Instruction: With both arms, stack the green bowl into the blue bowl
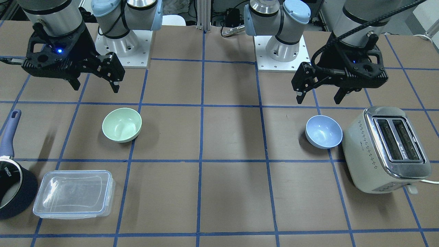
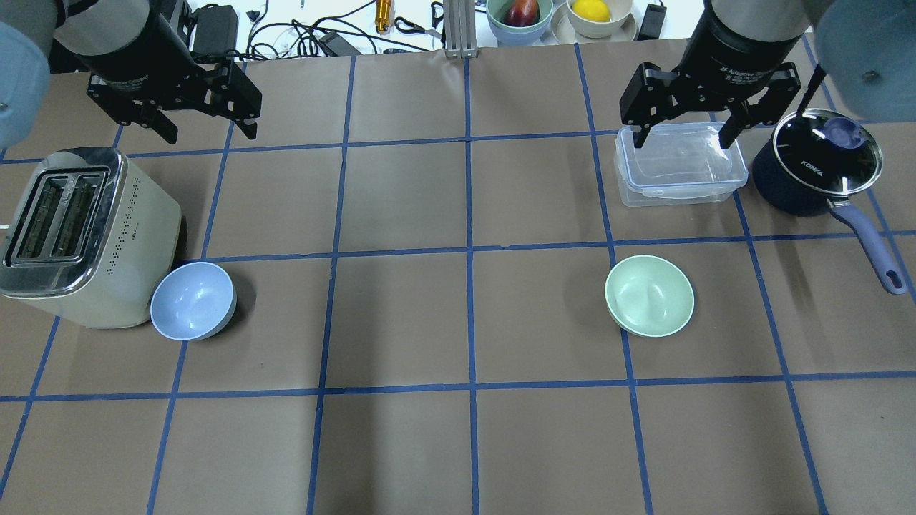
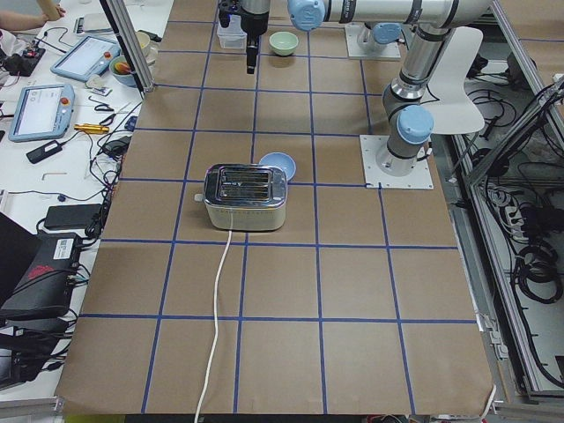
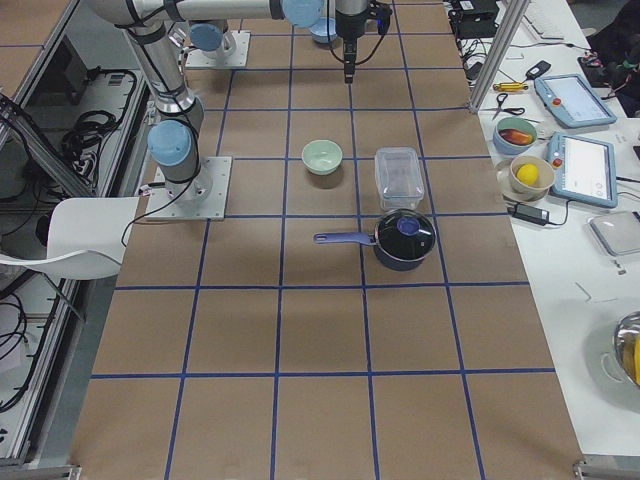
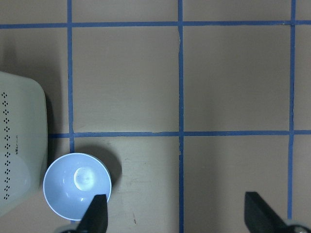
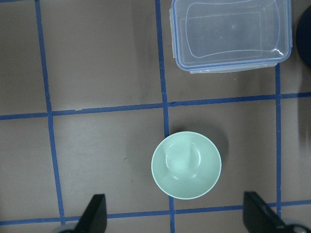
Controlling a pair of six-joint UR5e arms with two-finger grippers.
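Note:
The green bowl (image 2: pixel 650 297) stands upright on the table's right half and shows below my right wrist camera (image 6: pixel 186 165). The blue bowl (image 2: pixel 193 300) stands upright on the left half, touching or nearly touching the toaster, and also shows in the left wrist view (image 5: pixel 77 187). My left gripper (image 2: pixel 209 130) is open and empty, raised above the table beyond the blue bowl. My right gripper (image 2: pixel 683 139) is open and empty, raised above the table near the green bowl. In the front-facing view the left gripper (image 1: pixel 319 100) is on the right and the right gripper (image 1: pixel 95 88) on the left.
A cream toaster (image 2: pixel 79 236) lies beside the blue bowl. A clear lidded container (image 2: pixel 680 172) and a dark pot (image 2: pixel 816 168) with a long handle stand beyond the green bowl. Bowls of fruit (image 2: pixel 520 14) sit past the far edge.

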